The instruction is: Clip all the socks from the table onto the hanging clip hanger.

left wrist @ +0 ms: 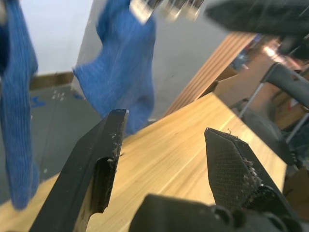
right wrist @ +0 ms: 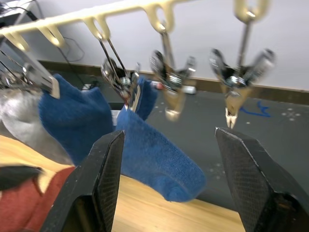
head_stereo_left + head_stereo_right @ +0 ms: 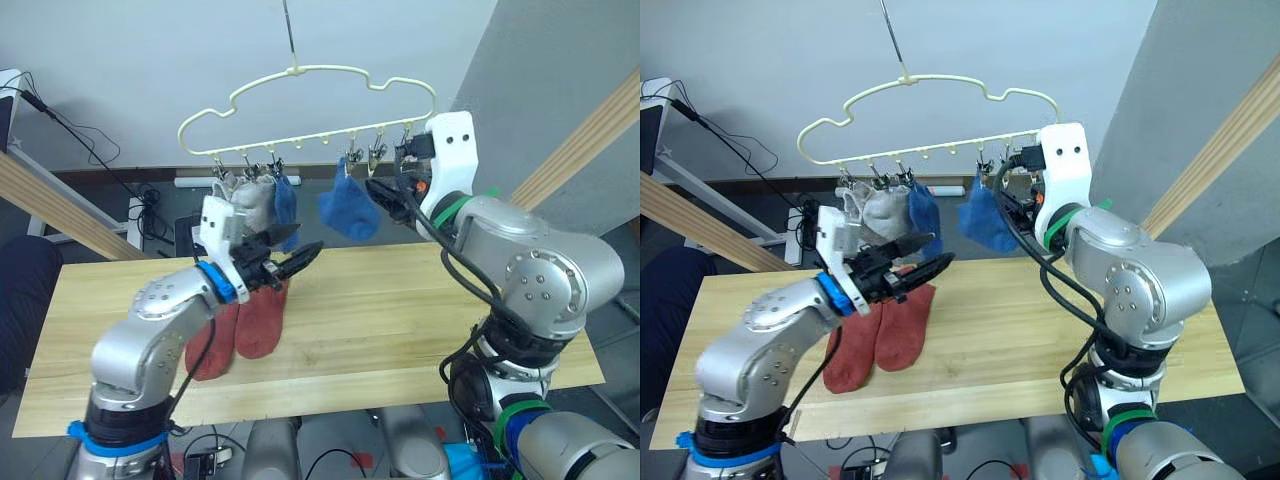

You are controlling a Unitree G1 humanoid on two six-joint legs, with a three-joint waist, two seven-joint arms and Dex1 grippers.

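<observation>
- The hanger (image 3: 300, 105) hangs by its hook above the far edge of the table (image 3: 400, 310). Two grey socks (image 3: 250, 200) and a blue sock (image 3: 286, 203) are clipped side by side at its left end. A second blue sock (image 3: 349, 210) hangs from a clip nearer the right end.
- Two red socks (image 3: 885, 335) lie side by side on the table, under the left arm.
- The left gripper (image 3: 290, 262) is held above the red socks, its fingers open and empty. The left wrist view shows bare wood between them and the blue socks hanging beyond.
- The right gripper (image 2: 169, 183) is raised near the hanger's right end, fingers spread with nothing between them. Its wrist view shows two empty clips (image 2: 231, 79) just beside the second blue sock's clip.
</observation>
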